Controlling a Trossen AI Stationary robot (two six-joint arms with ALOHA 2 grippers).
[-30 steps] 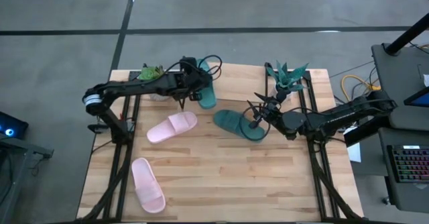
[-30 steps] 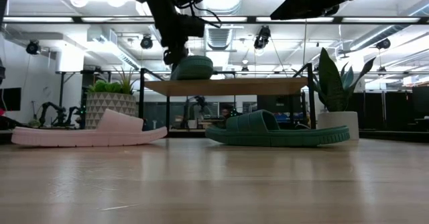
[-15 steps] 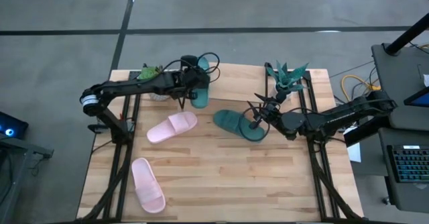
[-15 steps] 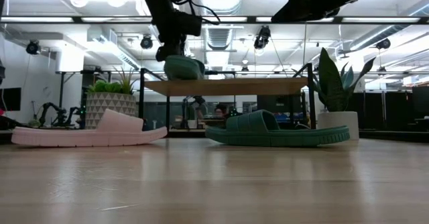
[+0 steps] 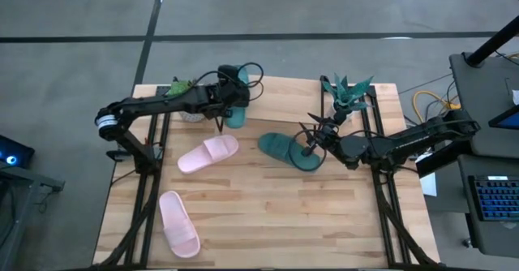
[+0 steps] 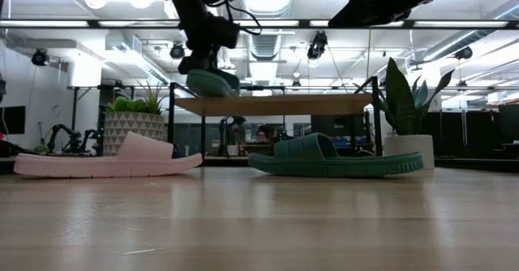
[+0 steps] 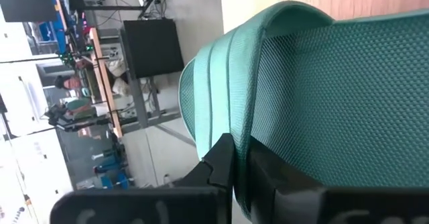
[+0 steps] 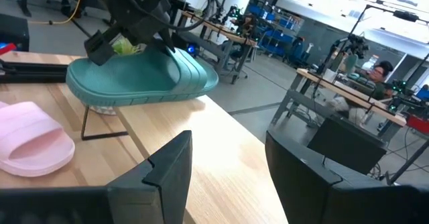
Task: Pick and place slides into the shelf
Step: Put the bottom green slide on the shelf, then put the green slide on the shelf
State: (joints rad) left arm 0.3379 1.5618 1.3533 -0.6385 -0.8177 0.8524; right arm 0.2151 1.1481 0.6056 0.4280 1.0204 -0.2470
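Observation:
A dark teal slide (image 5: 236, 101) hangs at the left end of the shelf (image 5: 280, 101), just over its plank top (image 6: 276, 105), with my left gripper (image 5: 225, 102) shut on it. A second teal slide (image 5: 288, 151) lies sole-down on the table in front of the shelf. Above that slide's right end my right gripper (image 5: 312, 147) stands open and level, with nothing between its fingers (image 8: 167, 163). Two pale pink slides (image 5: 208, 153) (image 5: 178, 224) lie on the table's left half. My left gripper pinches the ribbed strap (image 7: 224, 110) of the teal slide at its edge. One finger (image 7: 220, 165) is outside the strap and the other (image 7: 288, 184) is under it, on the footbed. The fingers come from the table's left, slanting down. The slide hangs tilted (image 8: 141, 80); whether it touches the plank I cannot tell.
A small potted plant (image 5: 182, 88) stands at the far left beside the shelf, and a tall-leaved plant (image 5: 347, 92) at its far right. The shelf's thin black legs (image 6: 171, 125) (image 6: 377, 117) stand on the table. The near half of the table (image 5: 276, 214) is bare wood but for a pink slide at the left.
My left gripper has rolled about its own pointing line. The held teal slide has swung toward the shelf's left end. My right gripper has kept still.

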